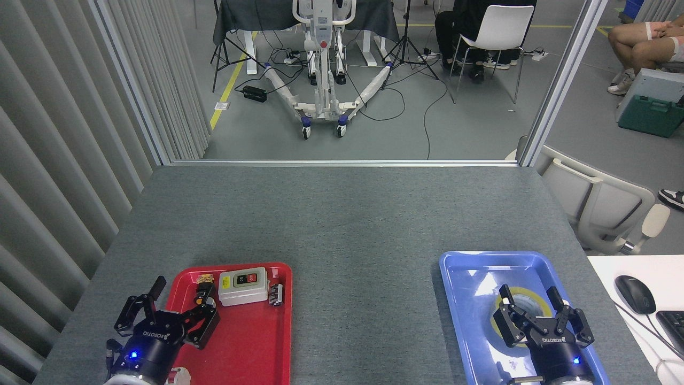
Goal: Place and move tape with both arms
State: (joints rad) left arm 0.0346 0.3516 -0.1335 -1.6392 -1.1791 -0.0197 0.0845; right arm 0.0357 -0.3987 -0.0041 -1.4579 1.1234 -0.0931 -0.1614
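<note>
Left of the scene, the left gripper (179, 299) stands with its two black fingers spread wide and nothing between them, over the near left corner of the red tray (240, 342); one finger hangs outside the tray's left rim, the other above its floor near a small black and orange button part (203, 292). Whether that finger touches the part cannot be told.

One red tray lies on the grey table (342, 214). It holds four things along its far edge: a small brass-coloured piece (204, 278), the button part, a grey switch box (243, 285) with red and black buttons, and a small dark metal piece (276, 294) just right of the box.

One blue tray (465, 278) lies well apart to the right. Its single content is the tape (529, 295), one yellow roll lying flat on the tray floor. The right gripper (530, 306) is also released, its two fingers parted wide, one at each side of the roll's upper part. The roll is largely hidden behind them, and contact cannot be told.

Off the table's right edge sit a black mouse (634, 294) and a keyboard corner (674, 323).
</note>
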